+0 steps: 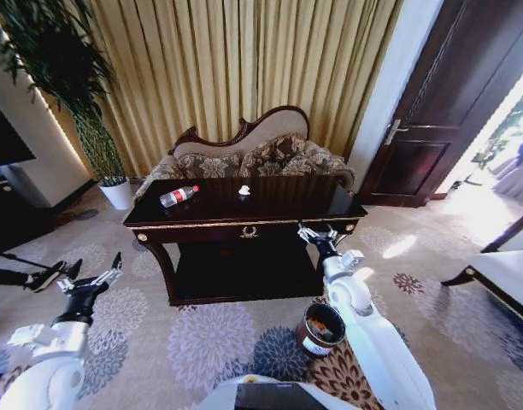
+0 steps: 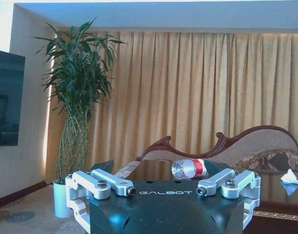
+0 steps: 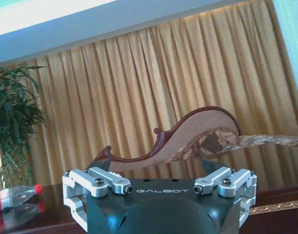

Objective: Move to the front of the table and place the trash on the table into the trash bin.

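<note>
Both grippers hang spread and empty before the table (image 1: pixel 244 224).
Left gripper (image 1: pixel 92 275) low left; right gripper (image 1: pixel 321 234) at the front edge. Bottle (image 1: pixel 178 196) and white scrap (image 1: pixel 243 190) lie on top; arm partly hides the trash bin (image 1: pixel 320 331).

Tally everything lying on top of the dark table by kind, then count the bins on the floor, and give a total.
Clear plastic bottle with red label: 1
Small white scrap: 1
Round dark trash bin on the carpet: 1
Total: 3, with 2 on the table and 1 on the floor.
</note>
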### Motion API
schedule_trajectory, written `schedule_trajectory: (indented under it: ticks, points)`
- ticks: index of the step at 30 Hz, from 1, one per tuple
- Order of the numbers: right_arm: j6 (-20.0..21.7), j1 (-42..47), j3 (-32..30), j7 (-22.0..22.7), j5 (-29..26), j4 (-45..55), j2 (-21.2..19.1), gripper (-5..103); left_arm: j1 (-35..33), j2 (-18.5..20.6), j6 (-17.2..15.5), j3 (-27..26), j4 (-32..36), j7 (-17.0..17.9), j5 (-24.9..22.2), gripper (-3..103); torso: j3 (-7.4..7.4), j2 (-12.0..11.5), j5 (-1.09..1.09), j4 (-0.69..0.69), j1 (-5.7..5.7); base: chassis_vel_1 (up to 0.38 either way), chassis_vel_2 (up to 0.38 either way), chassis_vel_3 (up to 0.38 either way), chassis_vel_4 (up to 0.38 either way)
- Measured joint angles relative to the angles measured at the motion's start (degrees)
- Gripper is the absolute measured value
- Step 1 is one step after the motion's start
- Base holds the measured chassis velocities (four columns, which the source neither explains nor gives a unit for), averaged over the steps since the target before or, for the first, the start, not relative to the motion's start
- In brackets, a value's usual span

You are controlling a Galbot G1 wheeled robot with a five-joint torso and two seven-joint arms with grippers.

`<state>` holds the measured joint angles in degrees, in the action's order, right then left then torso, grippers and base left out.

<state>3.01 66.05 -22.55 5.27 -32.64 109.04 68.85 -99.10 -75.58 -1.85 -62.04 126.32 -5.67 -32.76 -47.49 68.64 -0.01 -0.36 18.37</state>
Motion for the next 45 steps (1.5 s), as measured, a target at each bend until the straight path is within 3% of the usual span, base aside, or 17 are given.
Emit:
schedule_trajectory:
  ticks: [19, 45]
  points:
    - [1.1, 0.4, 0.0, -0.3, 1.8, 0.0, -0.2, 100, 0.4, 0.3, -1.8, 0.2, 1.7, -0.1, 0.1, 100, 0.0, 0.0, 0.01, -0.01, -0.01, -0.037, 0.08, 0.039, -0.074]
    - [2.3, -0.7, 0.1, -0.2, 1.3, 0.5, -1.7, 100, -0.2, -0.1, -1.3, 0.3, 1.2, -0.6, 0.1, 100, 0.01, 0.0, -0.01, 0.0, -0.02, -0.12, 0.121, 0.127, -0.126]
